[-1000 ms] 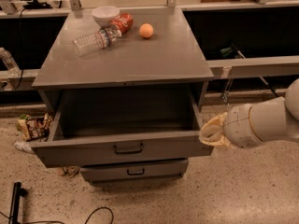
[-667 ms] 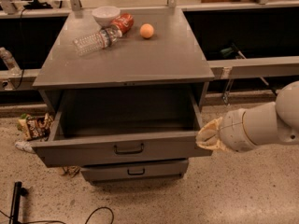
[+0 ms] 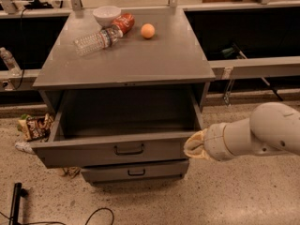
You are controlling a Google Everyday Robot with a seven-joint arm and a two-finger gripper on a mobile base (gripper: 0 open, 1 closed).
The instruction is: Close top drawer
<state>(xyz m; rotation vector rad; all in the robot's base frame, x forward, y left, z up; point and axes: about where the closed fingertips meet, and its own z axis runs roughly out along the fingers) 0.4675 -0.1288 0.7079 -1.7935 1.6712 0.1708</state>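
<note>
The top drawer [image 3: 84, 152] of the grey metal cabinet is pulled far out and looks empty inside. Its tall front panel has a small dark bar handle [image 3: 129, 149] at the centre. My gripper [image 3: 193, 146], on the white arm coming in from the right, is at the right end of the drawer's front panel, in front of that corner and seemingly touching it.
On the cabinet top [image 3: 140, 60] lie a clear plastic bottle [image 3: 93, 40], a white bowl [image 3: 107, 15], a red can [image 3: 124, 22] and an orange [image 3: 147, 30]. A lower drawer [image 3: 136, 171] stands slightly out. A snack bag [image 3: 33, 125] and cables [image 3: 93, 214] lie on the floor.
My gripper has moved left, from just beside the drawer's right front corner to in front of it. The drawer itself has not visibly moved.
</note>
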